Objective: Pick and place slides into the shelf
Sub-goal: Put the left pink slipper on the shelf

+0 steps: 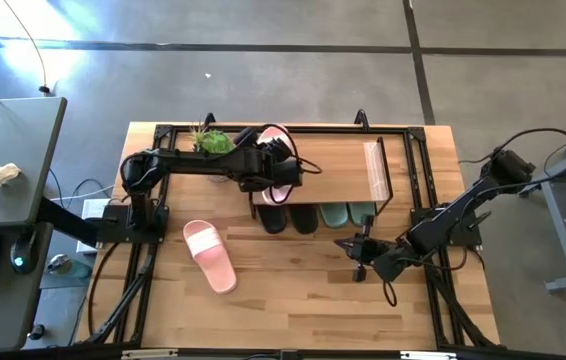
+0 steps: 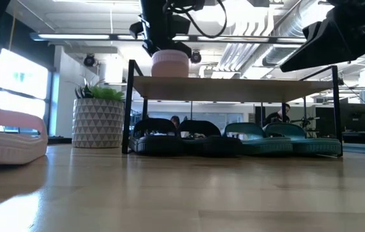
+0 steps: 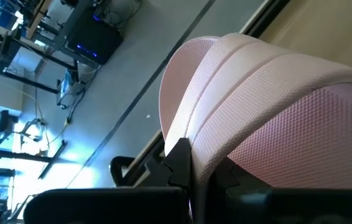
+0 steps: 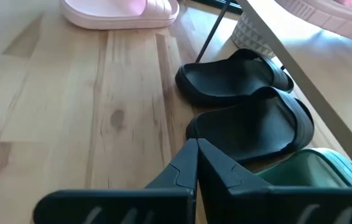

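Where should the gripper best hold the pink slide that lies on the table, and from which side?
Probably the pink slide is best gripped from above, jaws across its wide strap: it lies flat, sole down, alone on the open table, and the strap arches up.

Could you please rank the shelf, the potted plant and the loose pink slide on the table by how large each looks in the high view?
1. The shelf, clearly the largest.
2. The loose pink slide.
3. The potted plant, which looks smallest, though the left arm partly covers it, so its full extent is unsure.
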Available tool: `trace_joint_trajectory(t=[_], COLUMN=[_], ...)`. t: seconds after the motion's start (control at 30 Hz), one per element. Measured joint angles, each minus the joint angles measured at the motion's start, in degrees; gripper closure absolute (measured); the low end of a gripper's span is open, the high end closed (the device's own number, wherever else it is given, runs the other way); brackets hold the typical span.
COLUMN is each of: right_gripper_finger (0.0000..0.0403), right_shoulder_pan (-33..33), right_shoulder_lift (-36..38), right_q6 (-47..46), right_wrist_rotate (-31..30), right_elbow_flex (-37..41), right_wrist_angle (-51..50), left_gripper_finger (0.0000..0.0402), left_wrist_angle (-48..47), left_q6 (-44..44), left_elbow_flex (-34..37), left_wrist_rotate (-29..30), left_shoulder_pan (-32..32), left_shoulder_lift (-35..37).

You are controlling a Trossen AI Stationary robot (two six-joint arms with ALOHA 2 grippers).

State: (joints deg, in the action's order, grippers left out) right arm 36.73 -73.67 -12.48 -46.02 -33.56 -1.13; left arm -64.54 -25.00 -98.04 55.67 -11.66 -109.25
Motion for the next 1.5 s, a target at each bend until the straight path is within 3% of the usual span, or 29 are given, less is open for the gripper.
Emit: trace_joint_trajectory(t=[0.57, 1.27, 1.5], right_gripper_finger=[0.0403, 0.0403, 0.0403], right_shoulder_pan=[0.0, 0.0, 0.0], right_shoulder_lift=[0.0, 0.0, 0.0], right_q6=[1.0, 0.7, 0.4], right_wrist_rotate=[0.0, 0.0, 0.5], right_elbow_flex=[0.0, 0.0, 0.0], right_wrist_angle=[-0.4, -1.3, -1.2], left_gripper_finger=[0.0401, 0.0399, 0.0365], left_wrist_angle=[-1.5, 3.4, 3.1], left_q6=[0.8, 4.0, 4.0], left_elbow_flex=[3.8, 4.0, 3.9], left_wrist_rotate=[4.6, 2.0, 0.6], left_shoulder_pan=[0.0, 0.0, 0.0], left_shoulder_lift=[0.1, 0.1, 0.1])
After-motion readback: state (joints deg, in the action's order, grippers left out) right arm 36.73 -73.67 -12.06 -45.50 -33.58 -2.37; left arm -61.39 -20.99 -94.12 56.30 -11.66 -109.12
